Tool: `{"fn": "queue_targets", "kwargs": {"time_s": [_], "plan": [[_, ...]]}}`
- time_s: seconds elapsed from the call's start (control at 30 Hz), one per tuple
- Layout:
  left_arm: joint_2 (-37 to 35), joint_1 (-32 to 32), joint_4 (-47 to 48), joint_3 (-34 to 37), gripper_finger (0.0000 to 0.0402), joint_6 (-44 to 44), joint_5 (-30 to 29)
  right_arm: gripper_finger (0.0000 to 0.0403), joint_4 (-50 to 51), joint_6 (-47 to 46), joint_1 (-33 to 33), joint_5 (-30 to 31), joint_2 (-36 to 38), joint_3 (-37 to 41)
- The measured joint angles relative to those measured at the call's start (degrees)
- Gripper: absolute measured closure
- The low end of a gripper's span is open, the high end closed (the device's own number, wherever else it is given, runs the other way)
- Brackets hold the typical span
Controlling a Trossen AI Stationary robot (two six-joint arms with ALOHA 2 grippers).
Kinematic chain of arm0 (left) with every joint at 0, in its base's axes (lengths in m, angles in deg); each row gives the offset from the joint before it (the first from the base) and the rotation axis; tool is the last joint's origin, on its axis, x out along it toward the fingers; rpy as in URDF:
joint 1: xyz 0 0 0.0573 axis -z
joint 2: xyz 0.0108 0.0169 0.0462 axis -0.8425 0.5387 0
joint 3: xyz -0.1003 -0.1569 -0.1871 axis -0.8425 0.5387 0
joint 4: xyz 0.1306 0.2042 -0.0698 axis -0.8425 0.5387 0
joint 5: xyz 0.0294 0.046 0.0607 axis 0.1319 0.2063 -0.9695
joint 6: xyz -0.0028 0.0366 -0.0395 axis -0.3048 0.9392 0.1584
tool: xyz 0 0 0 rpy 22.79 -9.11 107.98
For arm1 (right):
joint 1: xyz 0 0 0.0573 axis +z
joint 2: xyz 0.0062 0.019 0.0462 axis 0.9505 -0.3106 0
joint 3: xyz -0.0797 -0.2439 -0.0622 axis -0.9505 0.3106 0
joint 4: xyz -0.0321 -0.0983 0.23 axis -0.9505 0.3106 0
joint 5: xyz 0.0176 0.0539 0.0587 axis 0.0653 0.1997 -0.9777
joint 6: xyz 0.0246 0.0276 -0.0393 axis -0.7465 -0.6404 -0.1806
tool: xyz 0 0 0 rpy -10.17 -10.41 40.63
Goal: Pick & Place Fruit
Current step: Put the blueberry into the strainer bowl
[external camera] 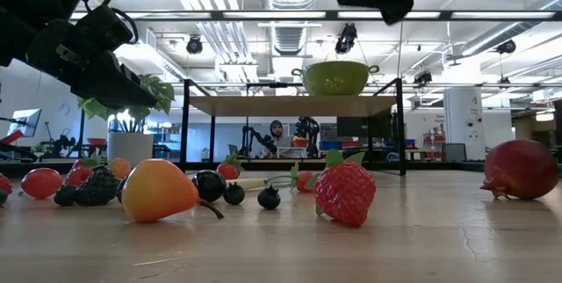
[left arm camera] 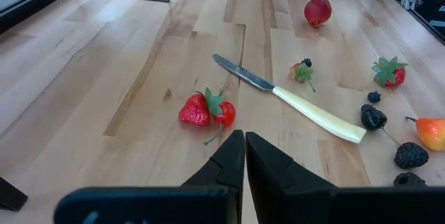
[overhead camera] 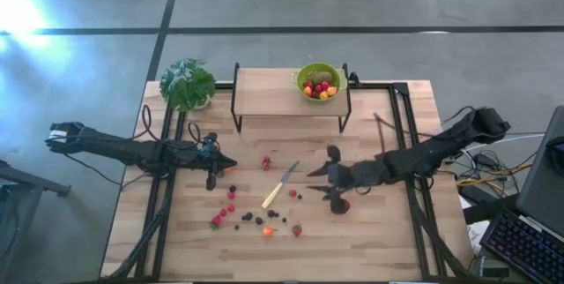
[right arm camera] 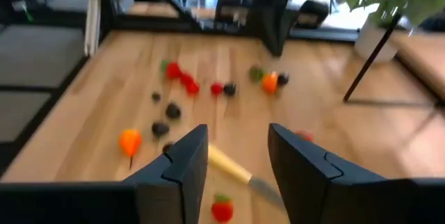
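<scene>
Left arm stretches in from the table's left edge, its left gripper [overhead camera: 231,168] hanging above the wood w/ fingers pressed together, nothing between them. Just past its tip in the wrist view lie a strawberry [left arm camera: 195,110] and a small red piece touching it, leaves sticking up between the two. Potted plant [overhead camera: 187,84] sits at the back-left corner.

Moving right: a loose scatter of fruit [overhead camera: 256,216] across the front-centre of the table, mostly red strawberries, some dark berries, an orange-yellow piece [overhead camera: 268,230] near the front. From table height that orange-yellow piece [external camera: 158,190] lies on its side, long axis level, stem end toward the right of that view; a strawberry [external camera: 345,192] beside it lies w/ leaves up, tip pointing down toward the wood. Too small from above to tell how the rest point.

Centre: pale-handled knife [overhead camera: 279,187] lies diagonal, blade toward the back-right, handle toward the front-left. Behind it, a raised wooden shelf [overhead camera: 264,92] carries a green bowl [overhead camera: 306,76] w/ red and yellow pieces already inside.

Right: right arm comes in from the right edge, right gripper [overhead camera: 319,181] over the table just right of the knife, fingers apart at a middling gap, empty between them in the wrist view. A round red fruit [overhead camera: 341,205] sits on the wood just in front of that gripper.
</scene>
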Motion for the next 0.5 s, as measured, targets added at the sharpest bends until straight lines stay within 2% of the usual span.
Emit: {"fn": "queue_targets", "kwargs": {"time_s": [0.2, 0.5], "plan": [[0.0, 0.0, 0.0, 0.0, 0.0381, 0.0, 0.0, 0.0237, -0.2, -2.9, 2.2, 3.2, -7.6, 0.0], [0.0, 0.0, 0.1, 0.0, 0.0381, 0.0, 0.0, 0.0227, -2.0, -7.5, 2.1, 6.2, -17.3, 0.0]]}}
